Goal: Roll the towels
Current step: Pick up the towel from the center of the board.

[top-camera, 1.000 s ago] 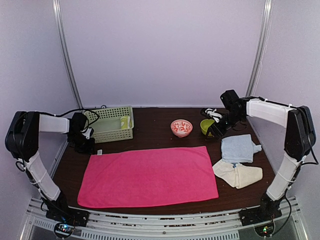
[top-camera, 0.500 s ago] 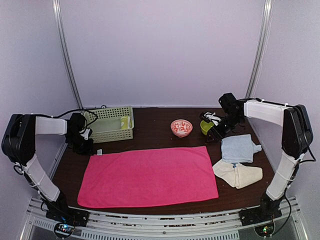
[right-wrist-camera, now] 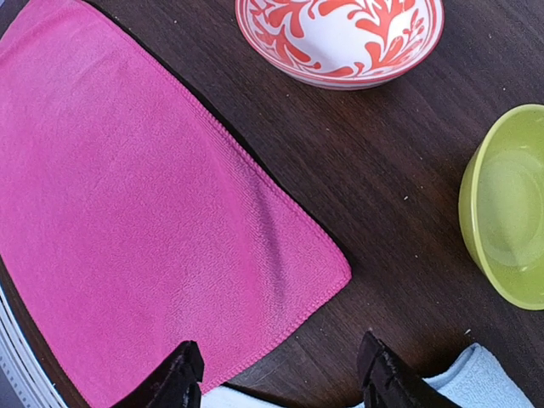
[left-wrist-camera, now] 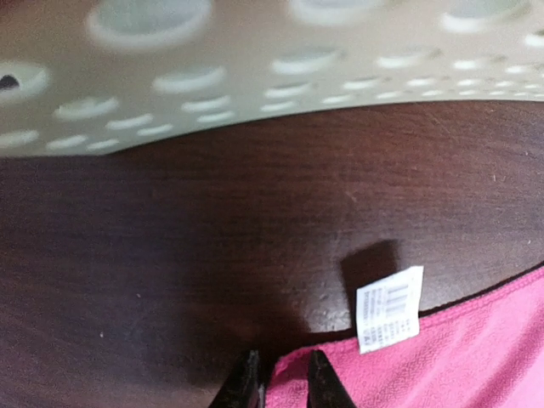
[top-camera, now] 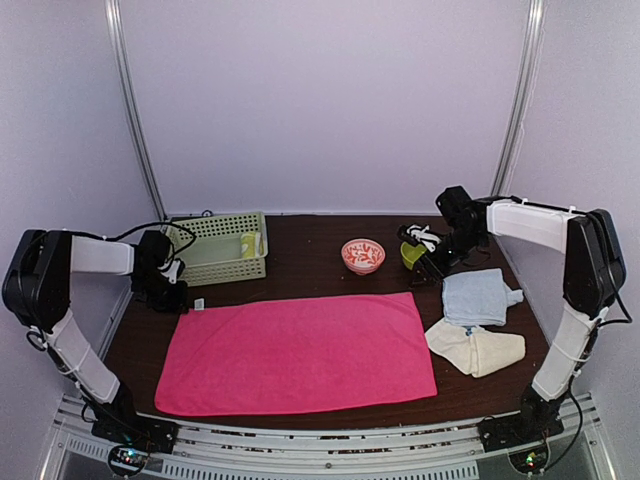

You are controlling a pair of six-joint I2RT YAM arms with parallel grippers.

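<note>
The pink towel (top-camera: 300, 350) lies spread flat across the middle of the tabletop (top-camera: 310, 235), its white label (left-wrist-camera: 389, 308) at the far-left corner. The left fingers (left-wrist-camera: 323, 387) are nearly together, pinching that corner, just near of the green basket (top-camera: 225, 268). The right fingers (right-wrist-camera: 180, 382) are spread wide apart above the towel's far-right corner, holding nothing. Beside them sit a red-patterned bowl (top-camera: 362, 254) and a green bowl (top-camera: 412, 252). To the right lie the light blue towel (top-camera: 478, 296) and, nearer, the cream towel (top-camera: 478, 350), touching each other.
</note>
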